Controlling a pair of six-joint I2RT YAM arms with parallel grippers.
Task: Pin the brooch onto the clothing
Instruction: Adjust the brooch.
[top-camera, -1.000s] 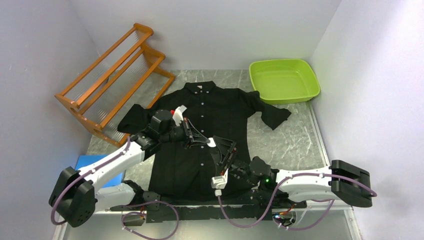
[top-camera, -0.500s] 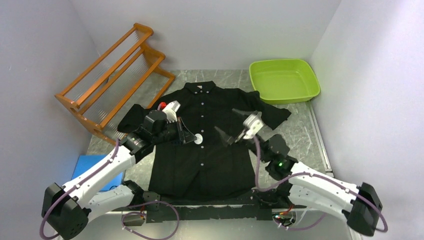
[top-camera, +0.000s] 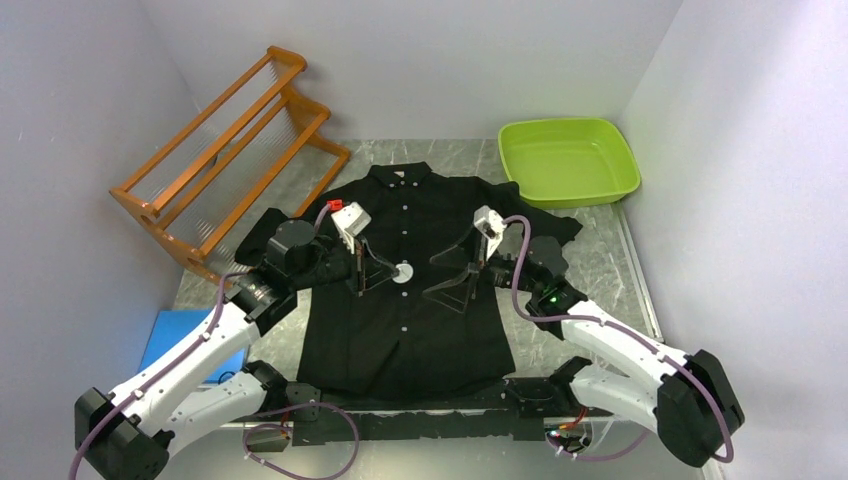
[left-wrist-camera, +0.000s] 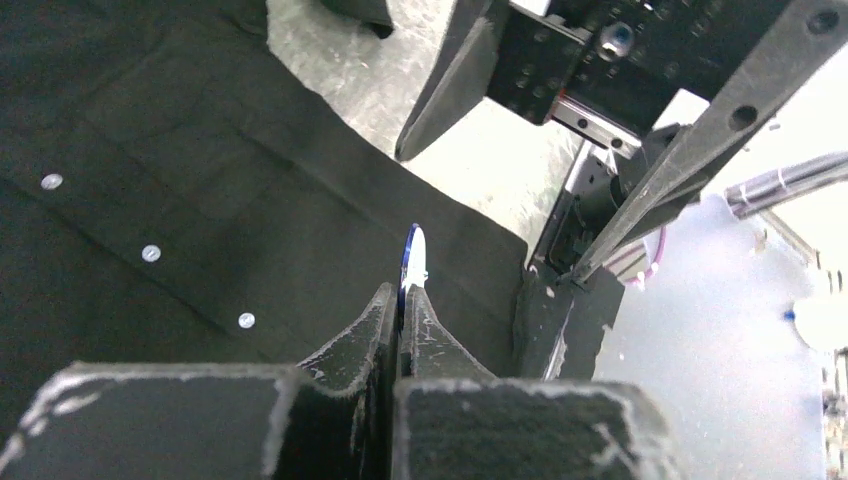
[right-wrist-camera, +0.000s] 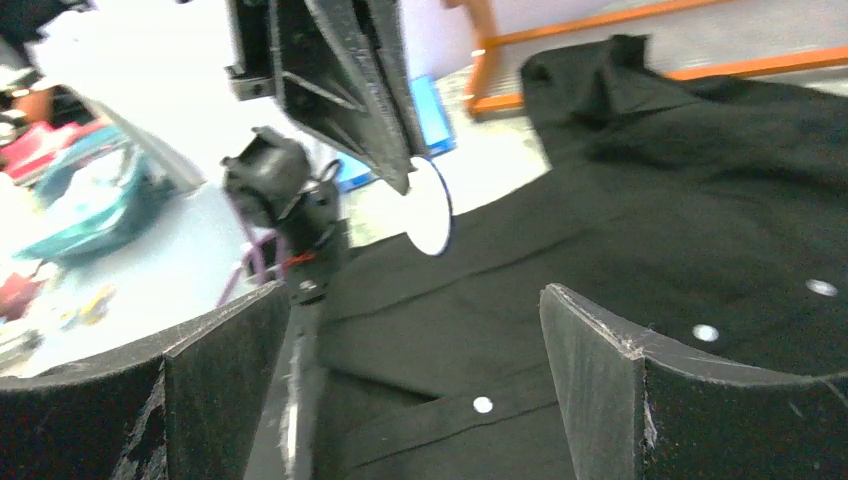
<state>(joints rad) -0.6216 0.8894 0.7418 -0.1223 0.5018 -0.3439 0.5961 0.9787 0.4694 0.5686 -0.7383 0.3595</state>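
The left gripper (top-camera: 386, 276) is clamped on a small round white brooch (top-camera: 401, 275), pinching it by its edge above the middle of the black shirt (top-camera: 440, 335), beside the line of pale buttons (top-camera: 402, 327). Across the button line, the right gripper (top-camera: 430, 275) hovers with its fingers spread wide, holding nothing. The brooch appears to hang well above the cloth, though this is hard to judge. The shirt lies flat on the table, collar farthest from the arms. Beyond the shirt to the left stands an orange wooden rack (top-camera: 225, 150); beyond it to the right sits a green basin (top-camera: 568, 160).
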